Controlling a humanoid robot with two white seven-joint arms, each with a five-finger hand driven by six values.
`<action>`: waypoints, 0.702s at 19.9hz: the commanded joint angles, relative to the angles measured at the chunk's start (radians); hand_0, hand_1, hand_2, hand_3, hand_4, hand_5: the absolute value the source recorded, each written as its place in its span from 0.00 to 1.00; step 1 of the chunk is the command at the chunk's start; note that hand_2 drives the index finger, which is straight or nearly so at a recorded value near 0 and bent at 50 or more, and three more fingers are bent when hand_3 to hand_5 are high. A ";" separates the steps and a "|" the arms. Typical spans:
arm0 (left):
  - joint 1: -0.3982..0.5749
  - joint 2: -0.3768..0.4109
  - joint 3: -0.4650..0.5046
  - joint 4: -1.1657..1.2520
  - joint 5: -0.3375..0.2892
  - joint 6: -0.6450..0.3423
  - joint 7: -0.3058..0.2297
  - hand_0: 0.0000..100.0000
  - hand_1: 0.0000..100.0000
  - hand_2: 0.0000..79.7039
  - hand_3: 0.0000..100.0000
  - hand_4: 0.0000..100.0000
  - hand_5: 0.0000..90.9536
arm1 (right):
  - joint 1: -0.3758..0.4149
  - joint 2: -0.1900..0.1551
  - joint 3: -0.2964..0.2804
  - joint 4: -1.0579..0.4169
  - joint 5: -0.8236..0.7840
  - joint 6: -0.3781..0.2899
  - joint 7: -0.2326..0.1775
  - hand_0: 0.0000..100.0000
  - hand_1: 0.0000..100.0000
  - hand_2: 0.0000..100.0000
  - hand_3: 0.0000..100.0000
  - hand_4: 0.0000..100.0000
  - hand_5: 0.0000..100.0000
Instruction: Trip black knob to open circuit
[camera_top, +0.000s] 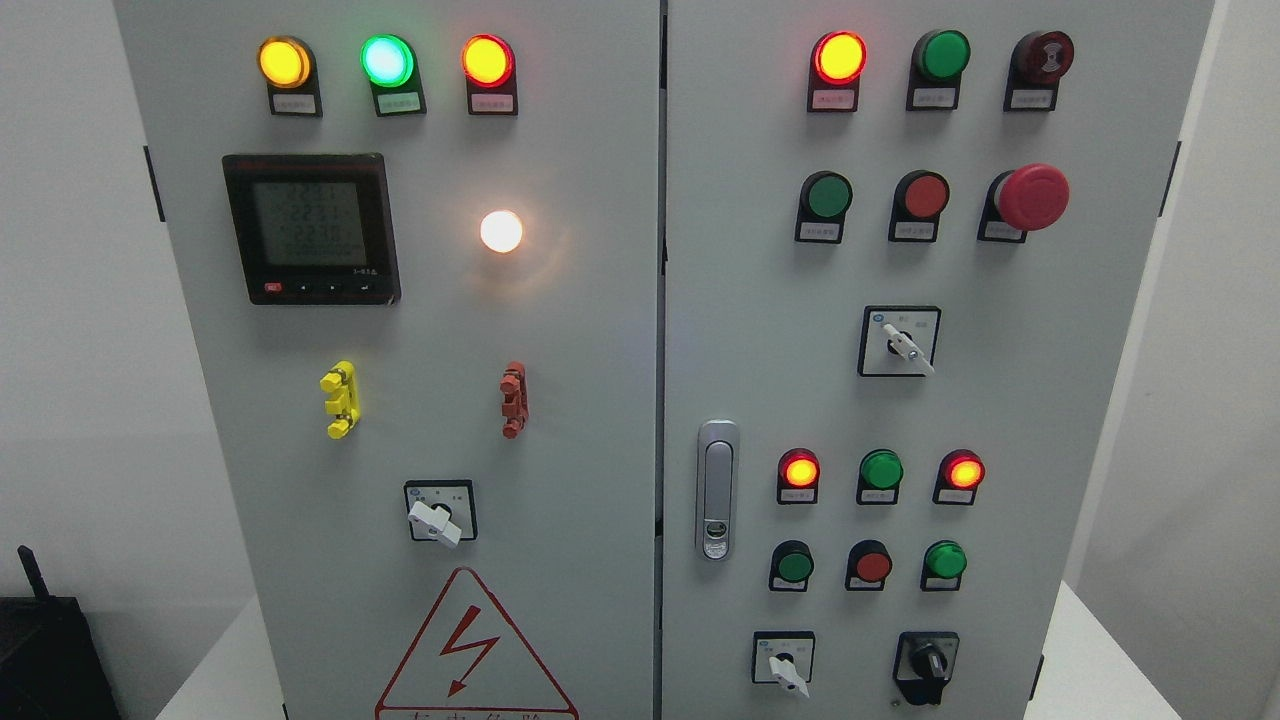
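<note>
The black knob (926, 665) sits at the lower right of the grey control cabinet (600, 400), on the right door near the bottom edge of the head view. Its handle points straight down. A white selector switch (786, 668) is mounted to its left, pointing down and to the right. Neither of my hands nor any arm shows in the picture.
The right door carries lit red lamps (838, 57), green and red push buttons, a red mushroom stop button (1032, 196), a white selector (906, 347) and a metal door latch (716, 490). The left door has a meter (311, 228), a white lamp and a warning triangle (470, 650).
</note>
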 joint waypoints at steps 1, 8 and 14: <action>0.000 0.000 0.000 -0.025 0.000 -0.001 0.000 0.12 0.39 0.00 0.00 0.00 0.00 | 0.008 -0.043 -0.005 -0.438 0.000 -0.039 -0.052 0.00 0.02 0.00 0.27 0.20 0.00; 0.000 0.000 0.000 -0.025 0.000 -0.001 0.000 0.12 0.39 0.00 0.00 0.00 0.00 | 0.011 -0.048 -0.026 -0.697 0.000 -0.030 -0.060 0.00 0.01 0.00 0.32 0.26 0.05; 0.000 0.000 0.000 -0.027 0.000 0.001 0.000 0.12 0.39 0.00 0.00 0.00 0.00 | 0.012 -0.063 -0.085 -0.876 0.000 -0.018 -0.066 0.00 0.01 0.00 0.34 0.28 0.08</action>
